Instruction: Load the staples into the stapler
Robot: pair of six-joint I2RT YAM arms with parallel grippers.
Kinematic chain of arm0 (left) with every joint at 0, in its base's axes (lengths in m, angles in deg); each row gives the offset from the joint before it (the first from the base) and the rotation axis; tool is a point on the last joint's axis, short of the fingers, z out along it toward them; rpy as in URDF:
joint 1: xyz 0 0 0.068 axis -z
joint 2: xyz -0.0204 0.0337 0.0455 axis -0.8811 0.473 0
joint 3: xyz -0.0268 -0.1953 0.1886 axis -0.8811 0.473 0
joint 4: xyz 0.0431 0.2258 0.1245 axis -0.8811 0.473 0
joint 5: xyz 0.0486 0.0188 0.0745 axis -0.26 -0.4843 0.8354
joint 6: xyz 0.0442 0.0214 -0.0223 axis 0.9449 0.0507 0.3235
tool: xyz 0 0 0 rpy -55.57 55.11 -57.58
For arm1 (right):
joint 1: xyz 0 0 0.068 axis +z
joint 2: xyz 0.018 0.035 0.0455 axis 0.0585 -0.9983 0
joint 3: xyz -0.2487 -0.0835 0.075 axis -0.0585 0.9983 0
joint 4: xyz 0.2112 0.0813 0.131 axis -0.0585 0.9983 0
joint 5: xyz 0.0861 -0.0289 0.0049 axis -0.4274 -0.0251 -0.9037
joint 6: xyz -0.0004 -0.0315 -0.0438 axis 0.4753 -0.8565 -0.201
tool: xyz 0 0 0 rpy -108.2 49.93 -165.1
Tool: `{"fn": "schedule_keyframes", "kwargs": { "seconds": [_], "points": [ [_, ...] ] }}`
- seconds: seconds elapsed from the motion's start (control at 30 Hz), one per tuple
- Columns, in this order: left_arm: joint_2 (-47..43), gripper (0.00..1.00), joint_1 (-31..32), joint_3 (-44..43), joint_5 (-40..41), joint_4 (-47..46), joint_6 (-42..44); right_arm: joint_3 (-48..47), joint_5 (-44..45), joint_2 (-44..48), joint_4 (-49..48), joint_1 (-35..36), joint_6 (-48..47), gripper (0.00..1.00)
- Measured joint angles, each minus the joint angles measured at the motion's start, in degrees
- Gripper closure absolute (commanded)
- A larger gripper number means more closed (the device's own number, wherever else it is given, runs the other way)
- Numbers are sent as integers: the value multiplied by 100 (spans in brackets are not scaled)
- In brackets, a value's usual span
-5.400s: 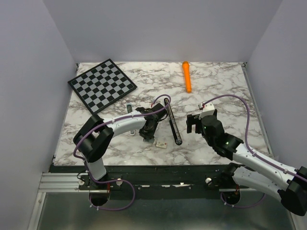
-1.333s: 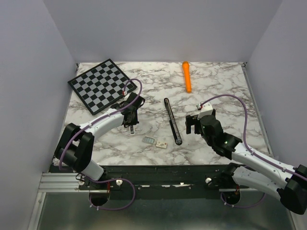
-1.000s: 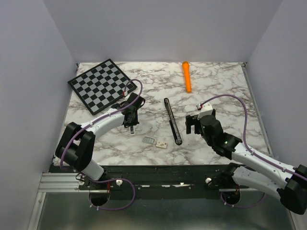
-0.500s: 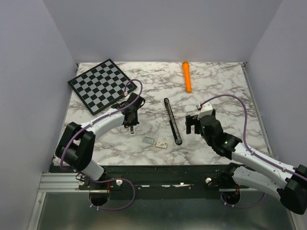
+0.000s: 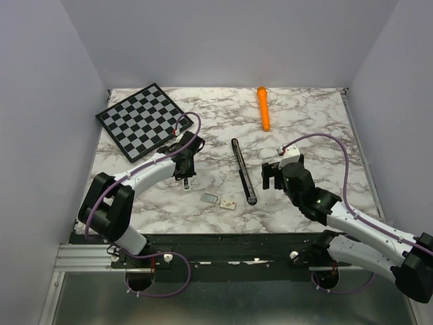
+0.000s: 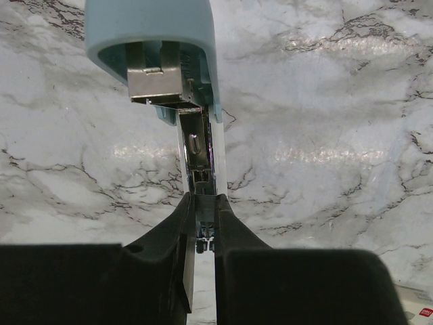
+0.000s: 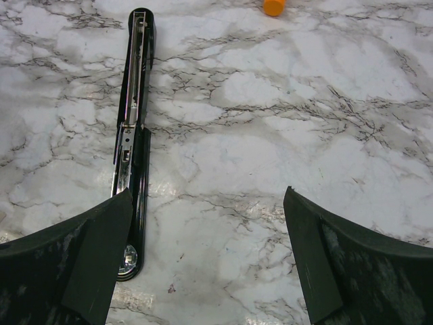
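The black stapler lies opened flat mid-table; the right wrist view shows its metal channel. A small silvery-grey block, the staples, lies on the marble near the front, left of the stapler. My left gripper is further left, low over a pale blue little stapler with a metal rail. In the left wrist view its fingers hold a strip of staples at that rail. My right gripper is open and empty just right of the stapler's near end, jaws wide.
A tiny white piece with dark dots lies beside the staples. An orange marker lies at the back; its end shows in the right wrist view. A checkerboard sits at the back left.
Since 5.4 s ago my left gripper has moved left from beside the stapler to the pale blue stapler, and the staples block now lies uncovered. Over the last second nothing has visibly moved.
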Motion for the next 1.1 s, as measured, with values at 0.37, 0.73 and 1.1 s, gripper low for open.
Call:
{"fn": "schedule_keyframes", "kwargs": {
  "seconds": [0.37, 0.73, 1.1],
  "points": [
    [0, 100, 0, 0, 2, 48, -13, 0, 0, 0, 0, 0, 0, 0],
    [0, 100, 0, 61, -2, 37, -22, -2, -2, 2, 0, 0, -2, 0],
    [0, 100, 0, 98, -9, 28, -24, -2, -4, 2, 0, 0, 0, 0]
  ]
}}
